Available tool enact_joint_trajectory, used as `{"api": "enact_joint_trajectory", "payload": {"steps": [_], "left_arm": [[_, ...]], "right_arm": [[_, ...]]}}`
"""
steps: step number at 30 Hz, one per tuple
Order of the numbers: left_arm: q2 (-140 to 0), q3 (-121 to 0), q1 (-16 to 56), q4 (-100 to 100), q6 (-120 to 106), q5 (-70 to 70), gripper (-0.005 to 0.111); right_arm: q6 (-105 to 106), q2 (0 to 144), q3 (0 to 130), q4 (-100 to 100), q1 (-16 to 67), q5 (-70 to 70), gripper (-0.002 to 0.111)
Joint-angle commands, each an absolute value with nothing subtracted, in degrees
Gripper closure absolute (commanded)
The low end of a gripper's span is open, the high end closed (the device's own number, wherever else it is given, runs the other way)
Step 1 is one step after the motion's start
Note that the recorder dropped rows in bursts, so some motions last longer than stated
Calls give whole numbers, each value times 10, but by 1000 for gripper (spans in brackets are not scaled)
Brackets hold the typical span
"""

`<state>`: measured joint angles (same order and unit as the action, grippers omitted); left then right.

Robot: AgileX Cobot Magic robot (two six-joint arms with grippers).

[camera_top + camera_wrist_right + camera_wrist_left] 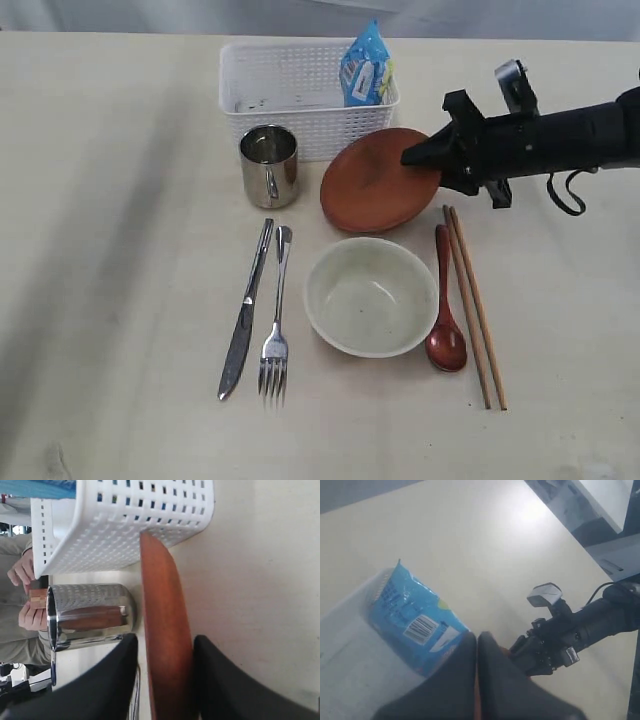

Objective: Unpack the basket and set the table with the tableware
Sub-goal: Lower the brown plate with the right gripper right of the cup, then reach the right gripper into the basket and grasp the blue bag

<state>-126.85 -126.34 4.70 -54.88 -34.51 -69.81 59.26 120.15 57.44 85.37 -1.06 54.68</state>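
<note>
Round red-brown plate (365,190) leans against white plastic mesh basket (290,75), right gripper (162,645) loosely astride it; left gripper (477,680) pinched closed.

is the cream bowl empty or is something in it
Empty: the bowl stands upright on the table, and only its bare pale inside shows.

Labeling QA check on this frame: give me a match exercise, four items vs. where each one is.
1 mug
2 plate
3 snack bag
4 spoon

A in the basket
B between bowl and chopsticks
C straddled by the right gripper
D on the table, left of the plate

Pairs: 1-D, 2-C, 3-A, 4-B
</note>
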Motion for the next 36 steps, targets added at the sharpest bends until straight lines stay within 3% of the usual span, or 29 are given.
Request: {"api": "enact_joint_trajectory", "payload": {"steps": [1, 14, 21, 23, 25, 29, 36], "left_arm": [[-1263, -1263, 44, -561, -347, -700, 106], [-1263, -1263, 44, -561, -347, -700, 106], [-1263, -1263, 44, -557, -347, -700, 106], [-1263, -1263, 44, -558, -351, -700, 106], [-1263, -1263, 44, -558, -371, -700, 106], [-1263, -1263, 44, -553, -375, -700, 106], [-1263, -1263, 44, -527, -377, -700, 106]], "right_arm": [[561, 1206, 593, 825, -11, 543, 61], [535, 1206, 625, 758, -11, 452, 61], [486, 1202, 697, 695, -17, 459, 50], [478, 1200, 734, 668, -22, 493, 50], [475, 1194, 793, 652, -24, 568, 41], [475, 1185, 856, 654, -6, 581, 36], [448, 1189, 906, 507, 119, 352, 36]]}}
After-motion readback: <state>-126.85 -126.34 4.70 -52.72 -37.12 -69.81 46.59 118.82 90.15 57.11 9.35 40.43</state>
